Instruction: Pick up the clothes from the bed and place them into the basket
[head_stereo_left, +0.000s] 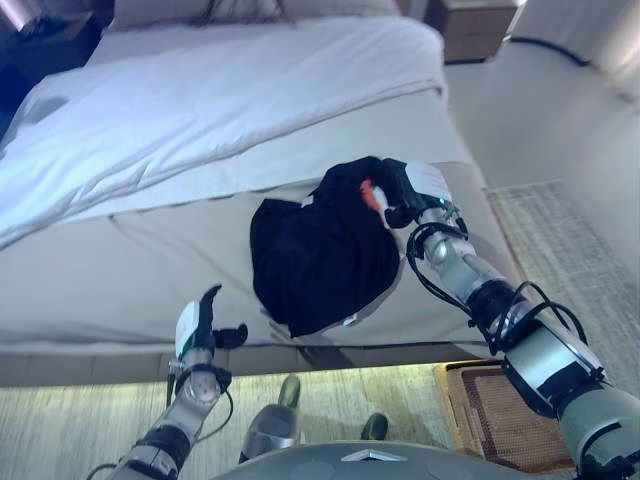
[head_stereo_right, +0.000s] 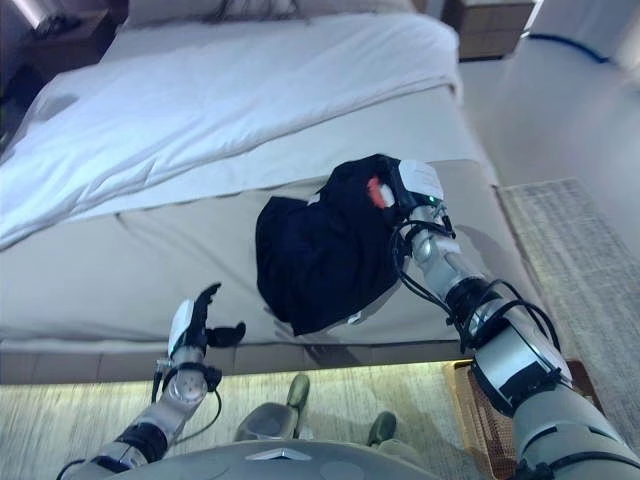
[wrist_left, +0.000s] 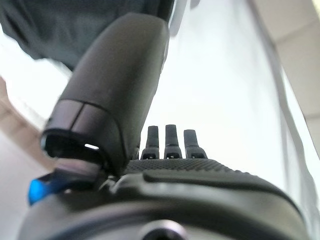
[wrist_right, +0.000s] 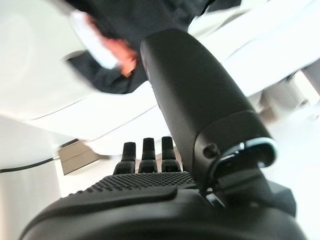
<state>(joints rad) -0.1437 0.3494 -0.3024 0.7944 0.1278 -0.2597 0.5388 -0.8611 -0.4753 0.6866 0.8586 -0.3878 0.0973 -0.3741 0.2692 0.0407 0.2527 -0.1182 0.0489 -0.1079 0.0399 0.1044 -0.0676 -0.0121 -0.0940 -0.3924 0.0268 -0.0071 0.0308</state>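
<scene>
Left eye view: the black garment lies crumpled on the bed near its foot edge, its upper corner bunched against the right robot hand; whether those fingers pinch cloth cannot be told. Judged soft, light and limp: gather a thick fold. The left robot hand hangs spread, well apart. The basket stands on carpet beneath the right arm.
</scene>
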